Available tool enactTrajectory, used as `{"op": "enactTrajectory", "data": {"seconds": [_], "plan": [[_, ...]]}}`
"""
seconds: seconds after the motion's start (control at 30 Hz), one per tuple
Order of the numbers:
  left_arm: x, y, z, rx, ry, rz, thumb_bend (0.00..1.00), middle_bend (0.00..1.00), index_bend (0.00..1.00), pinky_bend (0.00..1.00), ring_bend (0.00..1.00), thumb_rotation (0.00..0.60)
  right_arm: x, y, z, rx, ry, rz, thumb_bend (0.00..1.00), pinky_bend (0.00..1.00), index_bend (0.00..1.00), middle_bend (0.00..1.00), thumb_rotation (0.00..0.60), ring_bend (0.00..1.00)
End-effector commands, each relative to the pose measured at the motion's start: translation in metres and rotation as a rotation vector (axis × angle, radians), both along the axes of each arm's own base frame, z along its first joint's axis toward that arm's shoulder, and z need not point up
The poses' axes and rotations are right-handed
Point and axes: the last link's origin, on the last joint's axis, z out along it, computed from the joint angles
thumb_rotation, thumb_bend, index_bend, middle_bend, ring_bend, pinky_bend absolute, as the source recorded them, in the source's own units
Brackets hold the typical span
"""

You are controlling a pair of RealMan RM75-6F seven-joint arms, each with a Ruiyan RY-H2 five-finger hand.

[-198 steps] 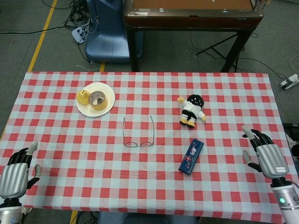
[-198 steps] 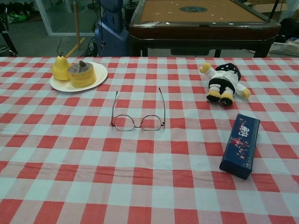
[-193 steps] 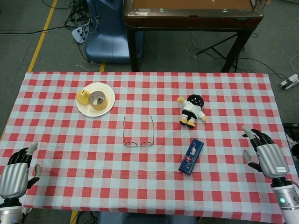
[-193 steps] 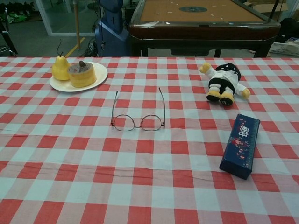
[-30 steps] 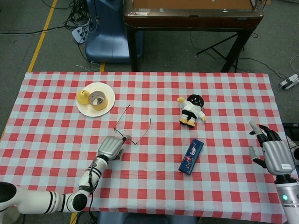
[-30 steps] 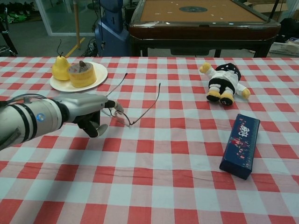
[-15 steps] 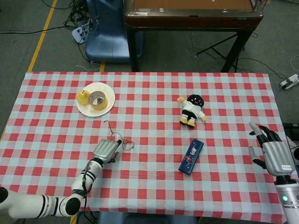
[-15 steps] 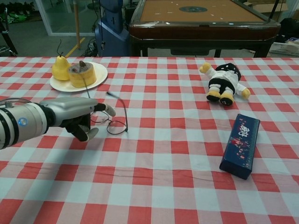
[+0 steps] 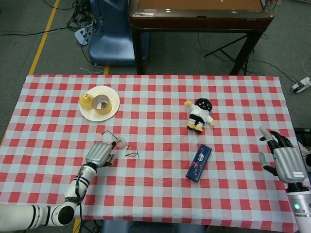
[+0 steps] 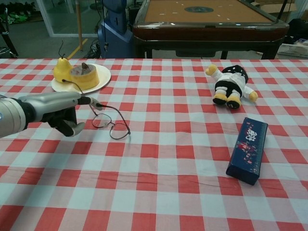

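Red-and-white checked cloth is covering the counter [image 9: 233, 97]. Just below the plate [image 9: 112, 109], the left hand [image 9: 98, 154] is touching the glasses [image 9: 127, 148] with a fingertip [image 10: 89, 101]. Far right of the plate, the right hand [image 9: 284, 160] is hanging with fingers spread, grasping nothing.

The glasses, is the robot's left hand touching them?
Touching. In the chest view the left hand touches the glasses at one end with a fingertip, and the lenses lie beyond the fingertips.
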Motion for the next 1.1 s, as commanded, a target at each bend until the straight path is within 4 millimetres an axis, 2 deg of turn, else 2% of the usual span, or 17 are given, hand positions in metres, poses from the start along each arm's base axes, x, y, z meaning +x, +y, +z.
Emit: {"op": "enactTrajectory", "data": {"seconds": [0.03,0.47,0.7,0.8,0.97,1.1], "plan": [[-0.009,0.003,0.009,0.016,-0.02,0.032,0.59,1.0,0.17,1.0,0.97,0.6,0.0,0.0,0.0,-0.001,0.0,0.001,0.45,0.19,0.0,0.32,0.6,0.13],[-0.044,0.01,0.035,0.059,-0.014,0.112,0.59,1.0,0.17,1.0,0.97,0.6,0.001,-0.002,-0.001,0.003,0.0,0.006,0.45,0.19,0.0,0.32,0.6,0.13],[-0.053,0.032,0.041,0.105,-0.097,0.193,0.59,1.0,0.13,1.0,0.97,0.6,0.001,0.0,0.0,-0.001,0.0,0.005,0.45,0.19,0.0,0.32,0.6,0.13],[-0.051,0.039,0.042,0.11,-0.126,0.203,0.59,1.0,0.13,1.0,0.98,0.6,0.001,0.001,0.001,-0.005,0.0,0.002,0.45,0.19,0.0,0.32,0.6,0.13],[-0.041,0.043,0.042,0.085,-0.216,0.207,0.71,1.0,0.13,1.0,0.99,0.6,0.001,0.001,0.001,-0.004,0.003,-0.002,0.45,0.19,0.0,0.32,0.6,0.13],[-0.031,0.043,0.04,0.058,-0.248,0.186,0.72,1.0,0.12,1.0,0.99,0.6,0.002,0.0,0.0,-0.002,0.002,0.001,0.45,0.19,0.0,0.32,0.6,0.13]]}}
